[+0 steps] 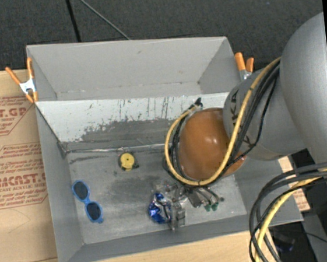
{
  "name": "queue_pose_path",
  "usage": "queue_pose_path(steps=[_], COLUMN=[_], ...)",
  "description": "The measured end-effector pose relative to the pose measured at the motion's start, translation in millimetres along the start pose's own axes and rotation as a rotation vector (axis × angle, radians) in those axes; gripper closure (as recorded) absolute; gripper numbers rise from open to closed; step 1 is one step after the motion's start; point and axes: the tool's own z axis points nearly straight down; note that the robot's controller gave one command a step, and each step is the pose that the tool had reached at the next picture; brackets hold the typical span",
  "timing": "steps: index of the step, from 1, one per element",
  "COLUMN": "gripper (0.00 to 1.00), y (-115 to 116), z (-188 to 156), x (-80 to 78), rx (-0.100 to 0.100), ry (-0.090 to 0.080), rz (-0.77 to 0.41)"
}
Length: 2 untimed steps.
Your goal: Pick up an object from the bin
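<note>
Below the orange cover (203, 143), gripper (176, 209) stands just beside a crumpled blue thing (156, 212).

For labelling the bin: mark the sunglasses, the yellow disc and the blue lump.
Sunglasses (87, 202): camera view, bridge between the lenses.
Yellow disc (126, 160): camera view, its centre.
Blue lump (156, 211): camera view, its middle.

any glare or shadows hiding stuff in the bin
Camera view: a soft highlight sits on the orange wrist cover; the bin floor darkens beside the gripper, near a blue crumpled thing; the blue sunglasses and yellow disc lie evenly lit, unhidden.
</note>
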Motion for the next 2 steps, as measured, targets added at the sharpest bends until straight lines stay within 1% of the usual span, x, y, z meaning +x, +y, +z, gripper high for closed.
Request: queue_pose_path(steps=[1, 2], gripper=[1.00, 1.00], y=[3, -6], z=[-132, -149], x=[-13.9, -4.5], rx=[0.001, 0.001], ry=[-0.001, 0.003], rz=[0.000, -0.113])
